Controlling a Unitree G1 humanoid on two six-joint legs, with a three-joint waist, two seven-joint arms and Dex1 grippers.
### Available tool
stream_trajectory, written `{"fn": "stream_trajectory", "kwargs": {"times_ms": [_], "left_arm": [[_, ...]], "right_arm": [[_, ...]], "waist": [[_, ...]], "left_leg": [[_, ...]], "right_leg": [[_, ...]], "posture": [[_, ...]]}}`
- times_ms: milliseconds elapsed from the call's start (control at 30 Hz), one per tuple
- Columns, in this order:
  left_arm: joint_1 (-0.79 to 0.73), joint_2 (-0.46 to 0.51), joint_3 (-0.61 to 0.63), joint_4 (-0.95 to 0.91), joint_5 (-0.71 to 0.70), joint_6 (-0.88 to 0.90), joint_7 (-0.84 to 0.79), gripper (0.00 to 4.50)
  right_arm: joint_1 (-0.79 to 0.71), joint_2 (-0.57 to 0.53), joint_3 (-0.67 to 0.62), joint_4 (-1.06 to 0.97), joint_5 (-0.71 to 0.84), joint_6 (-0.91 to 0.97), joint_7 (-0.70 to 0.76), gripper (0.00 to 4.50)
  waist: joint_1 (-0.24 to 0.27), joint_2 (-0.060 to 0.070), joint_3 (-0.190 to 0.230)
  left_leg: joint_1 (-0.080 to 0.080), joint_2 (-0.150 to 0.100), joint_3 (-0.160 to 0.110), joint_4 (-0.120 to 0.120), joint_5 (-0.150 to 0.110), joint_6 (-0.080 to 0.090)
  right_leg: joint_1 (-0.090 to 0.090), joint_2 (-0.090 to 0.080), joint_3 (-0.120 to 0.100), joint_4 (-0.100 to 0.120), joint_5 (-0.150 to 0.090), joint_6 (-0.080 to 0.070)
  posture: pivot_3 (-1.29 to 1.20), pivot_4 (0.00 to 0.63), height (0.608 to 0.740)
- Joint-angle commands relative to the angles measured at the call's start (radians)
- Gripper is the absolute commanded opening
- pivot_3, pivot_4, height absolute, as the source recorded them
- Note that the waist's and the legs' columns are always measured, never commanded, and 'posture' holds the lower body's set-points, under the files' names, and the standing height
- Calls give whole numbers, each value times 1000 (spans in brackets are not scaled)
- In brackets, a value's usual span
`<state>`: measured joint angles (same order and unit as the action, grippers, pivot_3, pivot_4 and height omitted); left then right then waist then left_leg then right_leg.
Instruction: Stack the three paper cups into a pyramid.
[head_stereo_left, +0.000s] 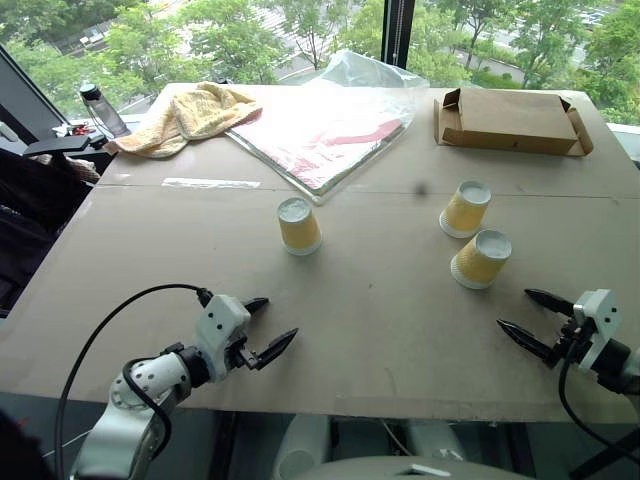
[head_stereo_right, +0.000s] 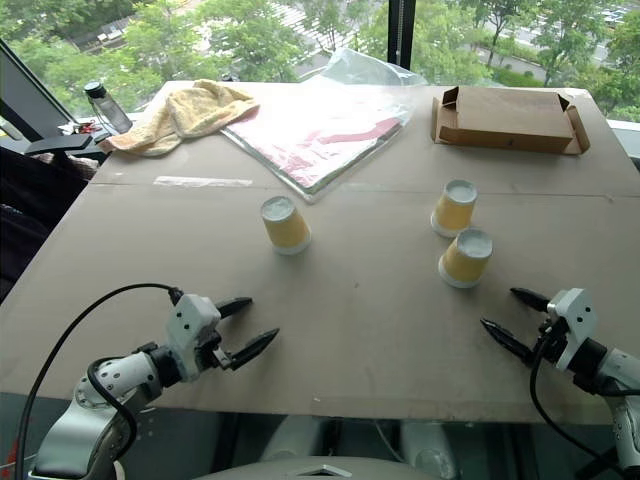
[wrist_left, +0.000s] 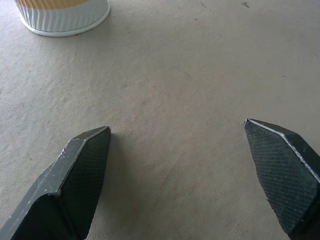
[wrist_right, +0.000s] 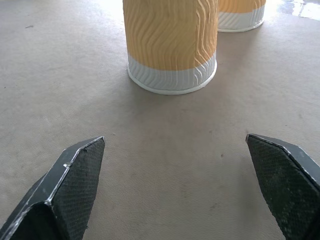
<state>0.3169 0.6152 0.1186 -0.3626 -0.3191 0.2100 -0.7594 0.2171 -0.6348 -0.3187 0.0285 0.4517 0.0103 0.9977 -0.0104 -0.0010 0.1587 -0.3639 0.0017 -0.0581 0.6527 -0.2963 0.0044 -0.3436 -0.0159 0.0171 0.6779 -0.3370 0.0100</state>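
Three yellow paper cups stand upside down and apart on the brown table (head_stereo_left: 360, 320). One cup (head_stereo_left: 299, 225) is near the middle; its white rim (wrist_left: 65, 20) shows in the left wrist view. Two cups sit close together on the right, the farther cup (head_stereo_left: 465, 208) and the nearer cup (head_stereo_left: 481, 259), which also shows as cup (wrist_right: 170, 45) in the right wrist view. My left gripper (head_stereo_left: 268, 328) hovers open near the front edge, short of the middle cup. My right gripper (head_stereo_left: 527, 316) is open, just short of the nearer right cup. Both hold nothing.
At the back lie a yellow towel (head_stereo_left: 190, 115), a flat plastic-wrapped pink packet (head_stereo_left: 320, 135) and a cardboard box (head_stereo_left: 510, 122). A bottle (head_stereo_left: 100, 108) stands at the far left corner. A black cable (head_stereo_left: 110, 330) loops by my left arm.
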Motion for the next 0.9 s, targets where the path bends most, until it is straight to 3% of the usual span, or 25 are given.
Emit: {"fn": "stream_trajectory", "kwargs": {"times_ms": [33, 900], "left_arm": [[-5, -12, 22, -18, -21, -2, 8, 4394], [-70, -33, 43, 17, -48, -15, -3, 4394]], "right_arm": [[5, -9, -36, -2, 14, -29, 13, 4500], [14, -6, -18, -69, 22, 8, -11, 4500]], "waist": [[0, 0, 0], [0, 0, 0]], "left_leg": [[0, 0, 0, 0, 0, 0], [0, 0, 0, 0, 0, 0]], "right_leg": [[0, 0, 0, 0, 0, 0], [0, 0, 0, 0, 0, 0]], "posture": [[0, 150, 740], [0, 150, 740]]}}
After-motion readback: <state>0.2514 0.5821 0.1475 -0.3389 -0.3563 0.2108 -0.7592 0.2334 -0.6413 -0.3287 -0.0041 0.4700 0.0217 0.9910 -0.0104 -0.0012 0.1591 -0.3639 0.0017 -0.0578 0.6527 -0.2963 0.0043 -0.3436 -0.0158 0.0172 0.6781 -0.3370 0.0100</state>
